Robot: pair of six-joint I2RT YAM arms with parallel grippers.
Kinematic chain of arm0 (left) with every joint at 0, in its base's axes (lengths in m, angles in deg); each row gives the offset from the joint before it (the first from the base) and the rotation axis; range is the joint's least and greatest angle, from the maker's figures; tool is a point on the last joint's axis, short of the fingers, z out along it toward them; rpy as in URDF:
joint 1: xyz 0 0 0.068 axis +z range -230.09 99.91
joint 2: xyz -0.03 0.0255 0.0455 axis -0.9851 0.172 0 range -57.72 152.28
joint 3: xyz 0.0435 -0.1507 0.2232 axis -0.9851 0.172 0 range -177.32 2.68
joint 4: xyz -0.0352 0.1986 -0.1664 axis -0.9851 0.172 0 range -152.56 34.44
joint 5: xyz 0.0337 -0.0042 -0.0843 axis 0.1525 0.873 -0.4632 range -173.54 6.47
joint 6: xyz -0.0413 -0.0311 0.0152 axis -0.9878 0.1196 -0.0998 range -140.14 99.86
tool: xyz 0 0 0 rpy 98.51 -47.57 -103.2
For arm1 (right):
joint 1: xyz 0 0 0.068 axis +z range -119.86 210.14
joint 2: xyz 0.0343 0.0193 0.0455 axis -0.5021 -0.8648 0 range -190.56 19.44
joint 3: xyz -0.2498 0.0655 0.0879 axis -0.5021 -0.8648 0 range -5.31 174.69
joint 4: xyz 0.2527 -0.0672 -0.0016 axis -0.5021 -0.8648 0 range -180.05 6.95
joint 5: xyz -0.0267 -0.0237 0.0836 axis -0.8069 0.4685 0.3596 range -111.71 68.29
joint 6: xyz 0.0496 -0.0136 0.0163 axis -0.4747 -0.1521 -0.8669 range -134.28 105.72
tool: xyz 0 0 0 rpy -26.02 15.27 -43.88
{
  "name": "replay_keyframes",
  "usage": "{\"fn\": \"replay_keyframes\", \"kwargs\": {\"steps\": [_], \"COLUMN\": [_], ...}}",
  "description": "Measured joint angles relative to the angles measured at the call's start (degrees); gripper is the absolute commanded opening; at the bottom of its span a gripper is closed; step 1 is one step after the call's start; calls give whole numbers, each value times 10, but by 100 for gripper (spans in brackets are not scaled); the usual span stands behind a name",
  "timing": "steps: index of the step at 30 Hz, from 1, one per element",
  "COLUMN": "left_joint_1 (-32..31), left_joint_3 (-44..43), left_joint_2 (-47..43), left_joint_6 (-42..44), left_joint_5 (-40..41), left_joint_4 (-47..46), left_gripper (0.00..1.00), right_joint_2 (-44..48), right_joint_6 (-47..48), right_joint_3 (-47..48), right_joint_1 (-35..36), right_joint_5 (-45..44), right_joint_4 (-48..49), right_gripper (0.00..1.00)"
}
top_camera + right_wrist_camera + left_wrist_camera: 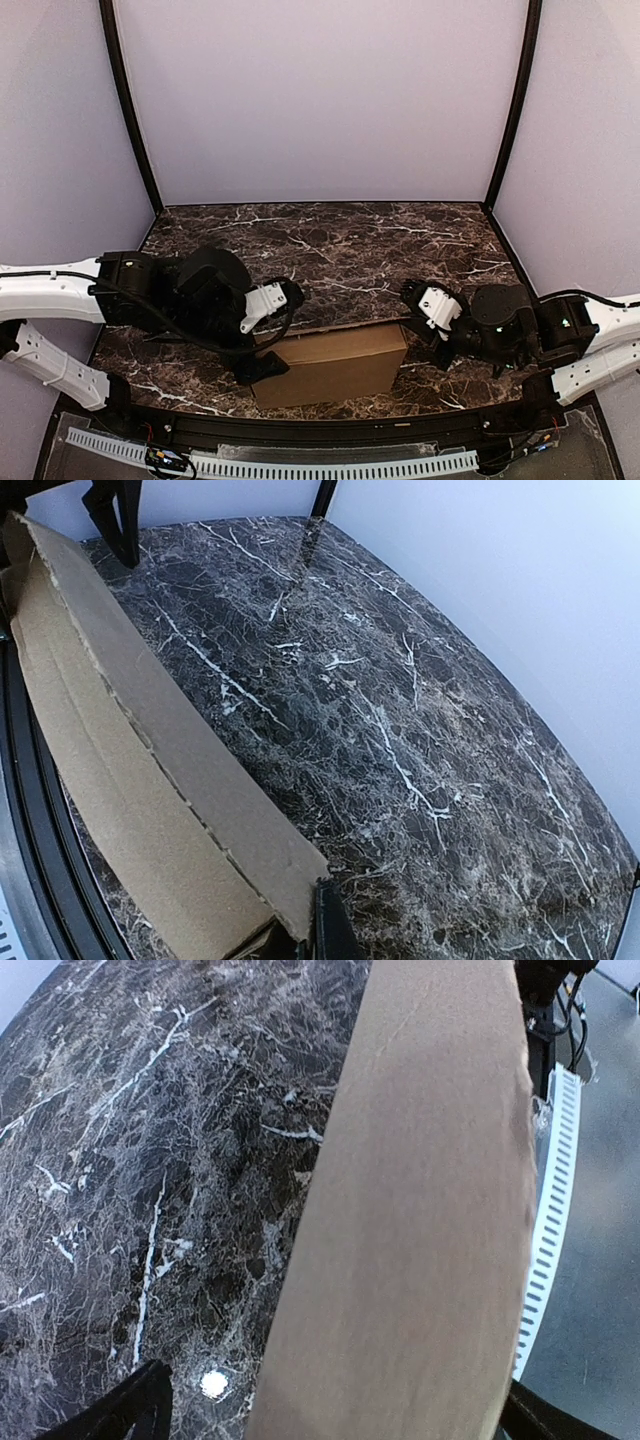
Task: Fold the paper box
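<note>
The paper box (pixel 335 362) is a folded, shallow brown cardboard box lying at the table's near edge, between the two arms. My left gripper (pixel 272 335) stands open at the box's left end. In the left wrist view the box (pixel 410 1240) fills the gap between the two dark fingertips (pixel 130 1412), which stay apart from its sides. My right gripper (pixel 410 310) is at the box's right end. In the right wrist view its shut fingers (pixel 330 925) sit right at the corner of the box's top panel (pixel 130 790), with the panel's edge between them.
The dark marble table (pixel 350 250) stretches behind the box to the pale back wall. Black corner posts (pixel 130 110) stand at the back left and right. A black rail and a white slotted cable duct (pixel 330 462) run along the near edge, close to the box.
</note>
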State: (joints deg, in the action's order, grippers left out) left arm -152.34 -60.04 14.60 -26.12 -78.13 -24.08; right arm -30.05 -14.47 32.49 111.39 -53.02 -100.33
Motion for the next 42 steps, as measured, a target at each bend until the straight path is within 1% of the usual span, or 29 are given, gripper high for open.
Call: {"fn": "replay_keyframes", "kwargs": {"steps": [5,10,16,25,31,33,34,35,36,37,38,39,40,42], "left_joint_1": [1,1,1,1,2,2,1,1,1,1,1,0,0,0], "left_joint_3": [113,211,309,407,442,446,447,449,450,452,453,453,453,454], "left_joint_2": [-131,-214,-242,-279,-278,-269,-264,-259,-257,-255,-255,-255,-256,-261], "left_joint_6": [-49,-89,-130,-165,-168,-167,-167,-165,-165,-164,-158,-156,-154,-151], "left_joint_5": [-5,-14,-22,-27,-31,-32,-34,-36,-37,-39,-44,-47,-49,-48], "left_joint_4": [-55,-130,-242,-379,-462,-477,-483,-491,-495,-497,-501,-502,-502,-500], "left_gripper": [100,100,100,100,87,81,75,72,64,60,53,50,44,37], "right_joint_2": [0,0,-4,-9,-16,-21,-25,-29,-36,-43,-53,-61,-69,-83], "right_joint_6": [-8,-14,-17,-34,-66,-79,-85,-90,-96,-102,-109,-115,-122,-136], "right_joint_3": [0,2,9,15,24,33,38,42,49,56,64,71,78,96], "right_joint_1": [0,0,0,0,0,0,-1,-1,-2,-2,-2,-2,-3,-3], "right_joint_5": [5,12,19,23,28,25,23,20,15,12,9,4,2,-5], "right_joint_4": [1,1,-6,-10,-19,-30,-36,-40,-47,-54,-61,-67,-73,-91], "right_gripper": [0,0,0,0,0,0,0,0,0,0,0,0,5,15]}}
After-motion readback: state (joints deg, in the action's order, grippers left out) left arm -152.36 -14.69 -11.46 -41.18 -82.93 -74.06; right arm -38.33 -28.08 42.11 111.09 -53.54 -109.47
